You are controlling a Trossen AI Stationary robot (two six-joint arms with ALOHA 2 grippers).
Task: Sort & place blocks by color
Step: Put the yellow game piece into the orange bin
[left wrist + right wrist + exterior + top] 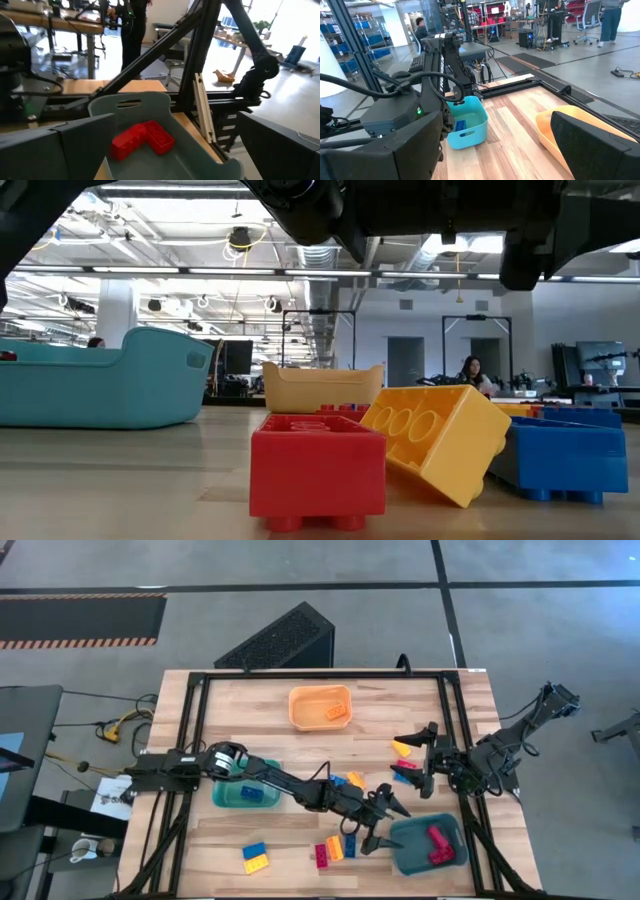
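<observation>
My left gripper [388, 822] stands open just left of the grey-teal bin [428, 862], with nothing between its fingers. In the left wrist view, two red blocks [142, 140] lie on that bin's floor. My right gripper [420, 758] waits open at the table's right. A yellow block [402, 748] and a red and blue pair [405, 776] lie on the table close in front of it. Loose blocks lie near the front edge: a blue and yellow pair [255, 857] and a red, orange and blue group [335, 847]. More blocks [348, 780] lie at mid-table.
An orange bin [320, 720] at the far middle holds an orange block [336, 711]. A teal bin [232, 802] at the left, under my left arm, holds a blue block [252, 793]. The low view shows a red block [315, 470], a tilted yellow block [440, 440] and a blue block [570, 460] up close.
</observation>
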